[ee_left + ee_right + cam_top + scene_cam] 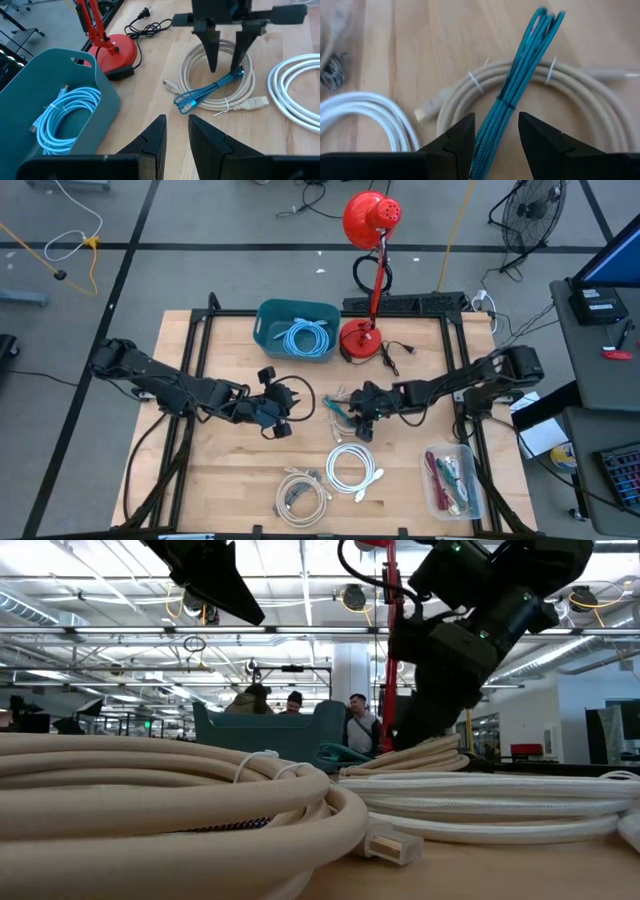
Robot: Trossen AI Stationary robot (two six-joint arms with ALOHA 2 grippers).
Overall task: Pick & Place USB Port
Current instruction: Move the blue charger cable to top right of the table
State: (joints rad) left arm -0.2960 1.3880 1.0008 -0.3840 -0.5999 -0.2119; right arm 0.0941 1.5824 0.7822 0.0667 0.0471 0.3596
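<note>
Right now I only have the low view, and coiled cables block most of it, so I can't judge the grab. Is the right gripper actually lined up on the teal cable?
Observer: Yes. The right gripper has one finger on each side of the teal cable, with its jaws open.
Operator: What is that cable lying on?
Observer: It lies across a beige cable coil on the table.
Operator: And the left gripper?
Observer: The left gripper hangs open and empty, facing the right one.
</note>
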